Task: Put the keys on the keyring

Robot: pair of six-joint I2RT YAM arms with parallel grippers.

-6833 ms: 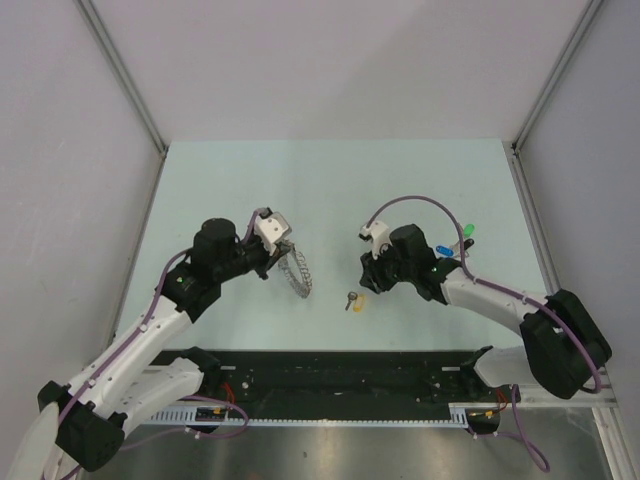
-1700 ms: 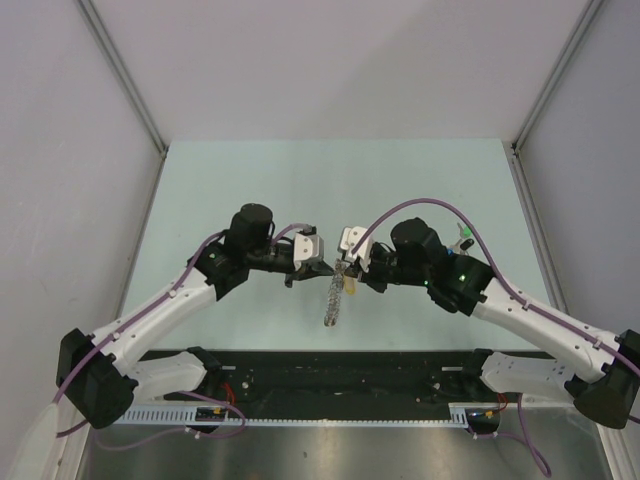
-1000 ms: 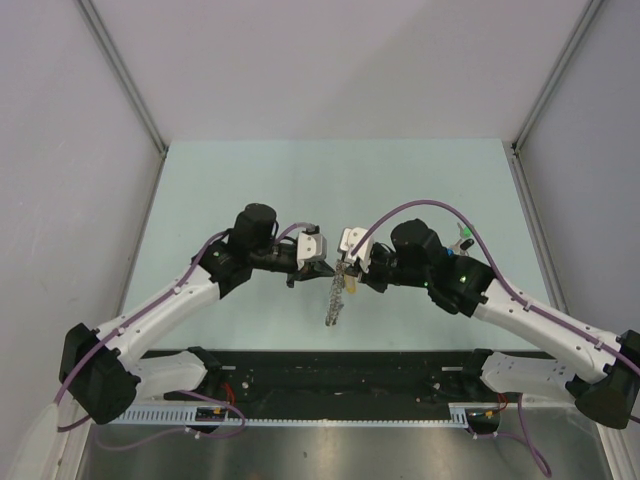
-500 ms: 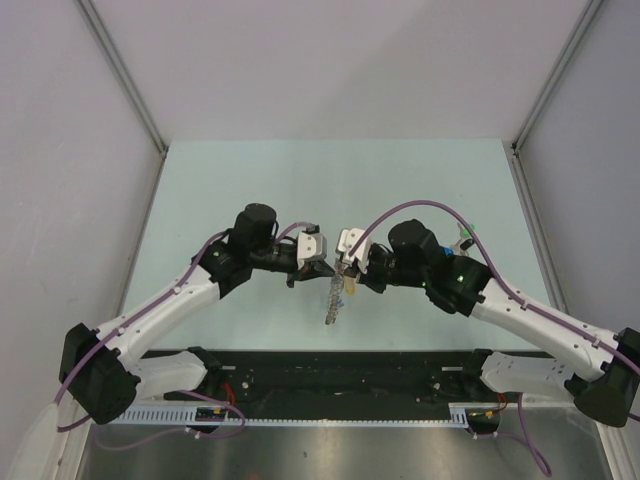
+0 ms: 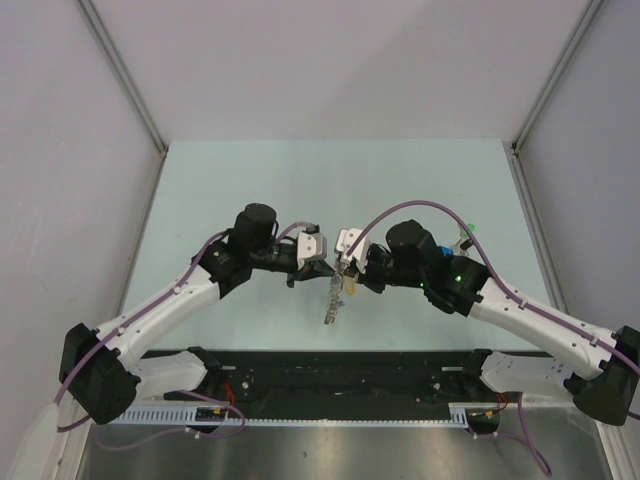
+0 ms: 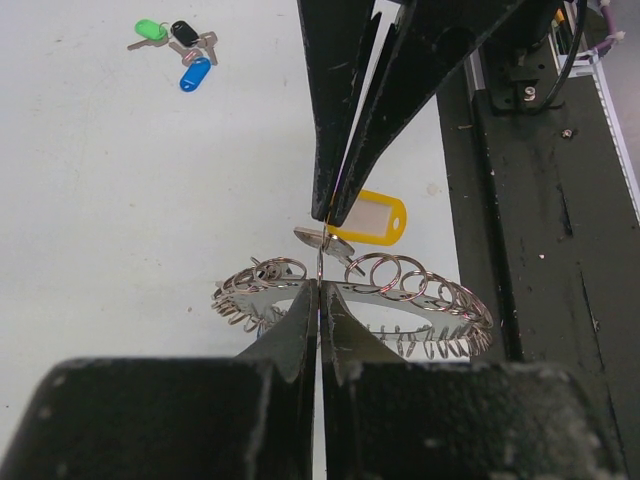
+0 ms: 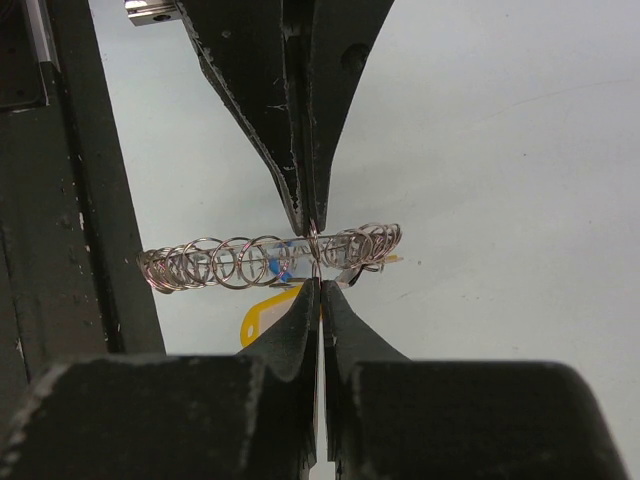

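The keyring [image 5: 333, 300] is a wide ring of small linked wire loops, hanging edge-on between both grippers above the table. My left gripper [image 5: 318, 263] is shut on its rim, and the left wrist view [image 6: 320, 285] shows the keyring [image 6: 440, 300] spreading behind the tips. My right gripper [image 5: 345, 263] faces it tip to tip, shut on the yellow key [image 6: 372, 218] by its small wire loop, which touches the keyring [image 7: 215, 262]. The yellow cap [image 7: 262, 318] hangs just below my right gripper [image 7: 318, 285]. Green, black and blue keys [image 6: 178, 45] lie together on the table.
The black base rail [image 5: 340, 375] runs along the near table edge, to one side of the keyring in the wrist views [image 6: 540, 200]. Grey walls with metal posts [image 5: 125, 85] enclose the pale table [image 5: 330, 180] on three sides.
Since the earliest frame both arms have come together at mid-table, the yellow key lifted off the table to the keyring. Over the last second almost nothing moves; the right arm edges slightly left.
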